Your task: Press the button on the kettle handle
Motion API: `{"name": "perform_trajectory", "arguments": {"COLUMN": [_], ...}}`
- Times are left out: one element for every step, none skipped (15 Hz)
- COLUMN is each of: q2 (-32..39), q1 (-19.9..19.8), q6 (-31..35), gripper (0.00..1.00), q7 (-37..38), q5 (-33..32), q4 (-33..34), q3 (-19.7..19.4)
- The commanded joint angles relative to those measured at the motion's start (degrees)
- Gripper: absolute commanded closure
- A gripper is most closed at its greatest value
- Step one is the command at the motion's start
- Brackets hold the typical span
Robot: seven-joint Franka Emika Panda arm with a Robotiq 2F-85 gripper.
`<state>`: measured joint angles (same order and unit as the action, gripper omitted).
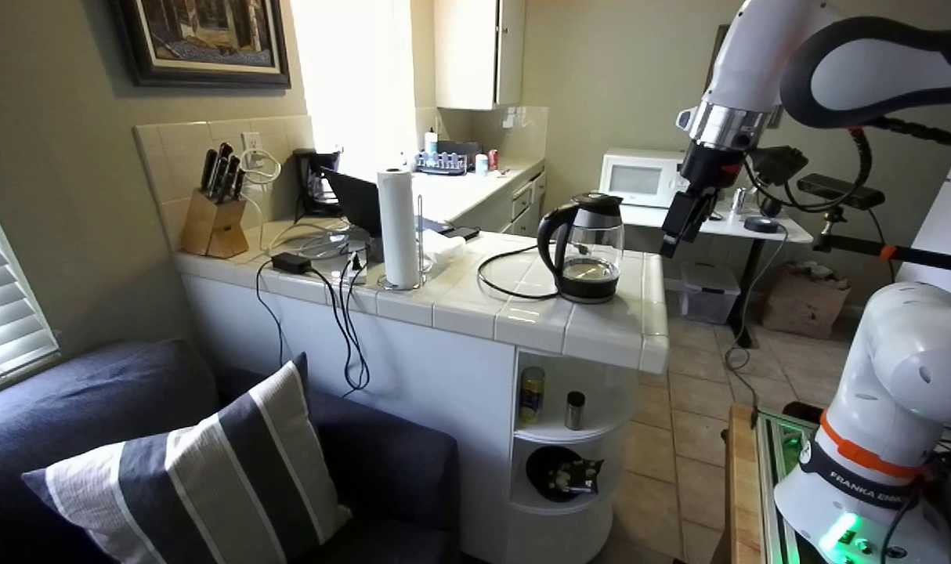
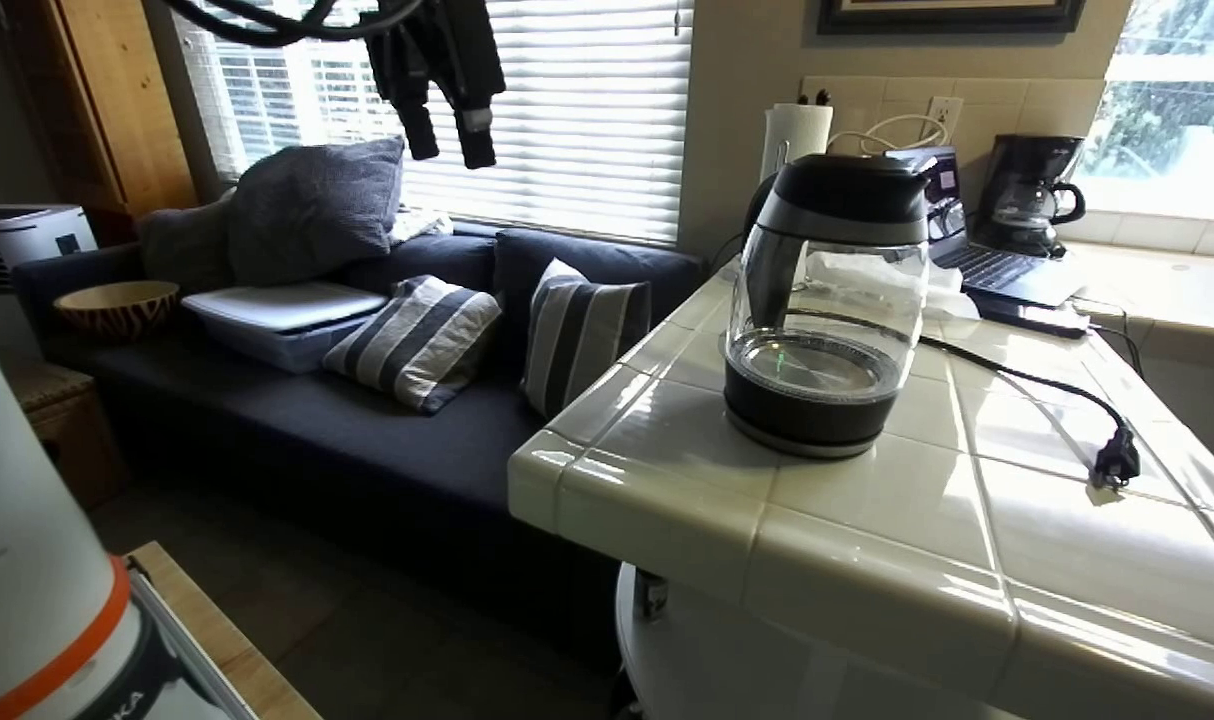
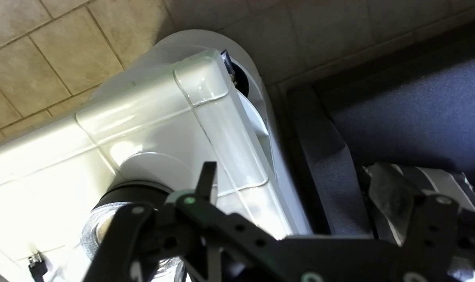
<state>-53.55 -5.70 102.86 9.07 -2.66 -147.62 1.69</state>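
Note:
The kettle (image 1: 593,239) stands upright on the tiled counter corner, with a clear glass body and a black lid and base. It also shows in an exterior view (image 2: 827,300) and at the lower left of the wrist view (image 3: 137,192). Its black handle (image 1: 547,235) curves down the side away from the robot; in an exterior view the handle (image 2: 770,285) shows partly through the glass. I cannot make out the button. My gripper (image 1: 670,244) hangs beside the kettle, apart from it, about lid height or above. Its fingertips (image 2: 449,148) are spread with nothing between them. It hides the handle in the wrist view.
A black cord runs from the kettle to a plug (image 2: 1115,460) on the counter (image 2: 657,490). A paper towel roll (image 1: 398,227), knife block (image 1: 214,225), laptop (image 2: 1017,272) and coffee maker (image 2: 1032,190) stand farther along. A dark sofa (image 3: 409,113) adjoins the counter.

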Motion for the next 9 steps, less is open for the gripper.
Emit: {"name": "perform_trajectory", "arguments": {"q2": [0.1,0.1,0.1,0.1,0.1,0.1,0.1,0.1,0.4], "q1": [0.2,0.2,0.2,0.2,0.2,0.2,0.2,0.2,0.3], "q6": [-0.2,-0.2,-0.2,-0.2,-0.2,-0.2,-0.2,-0.2,0.7], "gripper": [0.0,0.0,0.0,0.0,0.0,0.0,0.0,0.0,0.0], "q7": [0.1,0.1,0.1,0.1,0.1,0.1,0.1,0.1,0.4], "q5": [-0.1,-0.1,-0.1,-0.1,-0.1,-0.1,-0.1,-0.1,0.1], "q4": [0.2,0.2,0.2,0.2,0.2,0.2,0.2,0.2,0.4], "q3": [-0.2,-0.2,-0.2,-0.2,-0.2,-0.2,-0.2,-0.2,0.1]}}
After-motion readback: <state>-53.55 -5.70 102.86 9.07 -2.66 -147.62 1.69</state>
